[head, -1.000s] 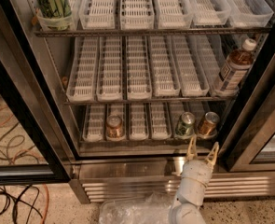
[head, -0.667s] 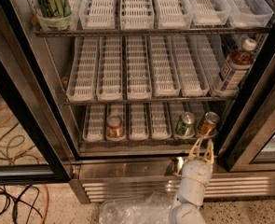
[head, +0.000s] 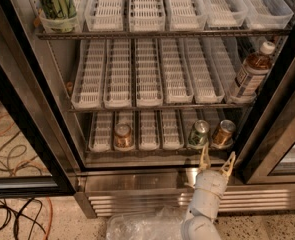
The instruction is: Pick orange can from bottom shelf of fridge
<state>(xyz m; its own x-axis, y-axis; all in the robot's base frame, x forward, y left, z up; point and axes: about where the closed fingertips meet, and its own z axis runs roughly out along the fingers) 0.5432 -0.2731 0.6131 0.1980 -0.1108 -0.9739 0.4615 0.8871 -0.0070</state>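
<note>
The orange can (head: pixel 223 132) stands at the right end of the bottom shelf (head: pixel 152 153) of the fridge (head: pixel 32 99), with a green can (head: pixel 199 133) just to its left. My gripper (head: pixel 217 157) is open and empty. It sits just in front of and below the shelf's front rail, under the gap between the green and orange cans, touching neither. Its white wrist (head: pixel 207 189) rises from the bottom edge.
Another copper-coloured can (head: pixel 122 135) stands in a left lane of the bottom shelf. A brown bottle (head: pixel 251 74) stands on the middle shelf at right. A green container (head: pixel 57 4) sits top left. Black door frames (head: pixel 277 94) flank the opening. Cables (head: pixel 12 214) lie on the floor.
My gripper has stayed in place below the bottom shelf's front rail. The cans have not moved.
</note>
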